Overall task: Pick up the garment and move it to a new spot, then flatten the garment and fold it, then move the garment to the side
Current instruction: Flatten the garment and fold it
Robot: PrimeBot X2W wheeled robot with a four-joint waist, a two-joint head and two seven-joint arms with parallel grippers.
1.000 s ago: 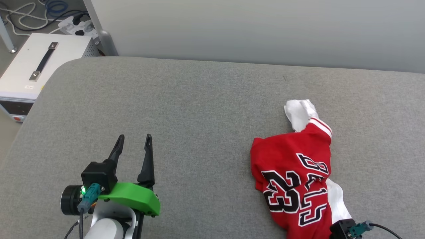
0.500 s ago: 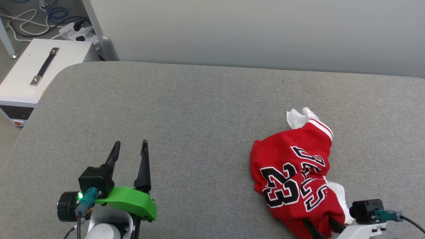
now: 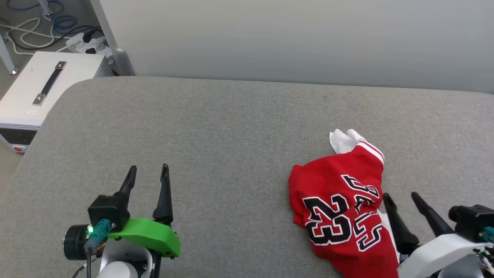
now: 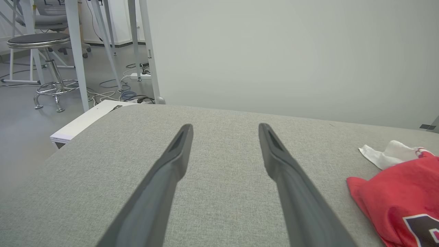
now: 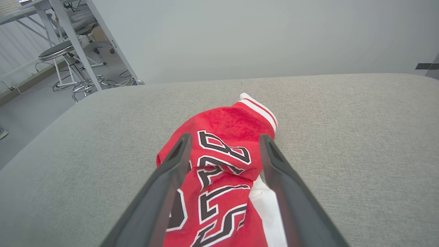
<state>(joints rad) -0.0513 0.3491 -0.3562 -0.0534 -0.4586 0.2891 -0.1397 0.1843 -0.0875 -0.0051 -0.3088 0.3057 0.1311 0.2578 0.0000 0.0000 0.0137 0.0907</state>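
We see the red jersey shirt (image 3: 339,200) w/ white short sleeves, red-white stripe trim & a black "23" w/ white edges. It lies in a crumpled heap on the soft grey cloth table top (image 3: 231,127), on the robot's right side, close to the robot. One white sleeve pokes out at the far end of the heap. Another white bit shows at the near right.

The right gripper (image 3: 400,195), w/ two long dark fingers, is spread wide & holds nothing. Its tips are over the shirt's near right edge; they don't touch it.

The left gripper (image 3: 149,168) is spread wide too & empty. It is well apart from the shirt, over bare table on the left.

Past the table's far left corner are a white box w/ a black strap handle (image 3: 73,77) & loose cables (image 3: 58,21) on the floor. A plain pale grey wall (image 3: 270,38) is behind the table.
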